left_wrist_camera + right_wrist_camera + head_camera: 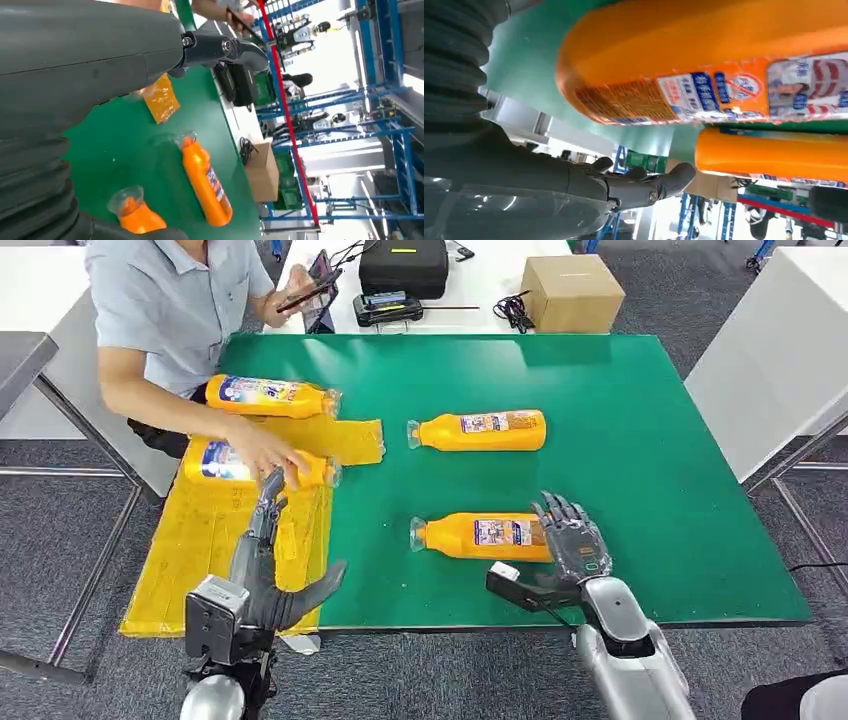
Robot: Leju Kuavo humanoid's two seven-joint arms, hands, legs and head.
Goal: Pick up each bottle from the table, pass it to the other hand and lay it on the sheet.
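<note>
Two orange bottles lie on the yellow sheet (200, 550): a far one (270, 397) and a nearer one (230, 464) with a person's hand (265, 453) on it. My left hand (265, 560) is open, fingers stretched toward that nearer bottle, holding nothing. Two more bottles lie on the green mat (640, 440): a far one (480, 430) (205, 182) (774, 155) and a near one (475, 536) (704, 65). My right hand (570, 545) is open at the near bottle's base end, fingers spread over it, thumb (644, 187) apart beside it.
A person in a grey shirt (170, 300) sits at the table's far left holding a phone (310, 288). Behind the mat stand a black case (403, 265) and a cardboard box (572, 292). White tables (780, 360) flank the right side.
</note>
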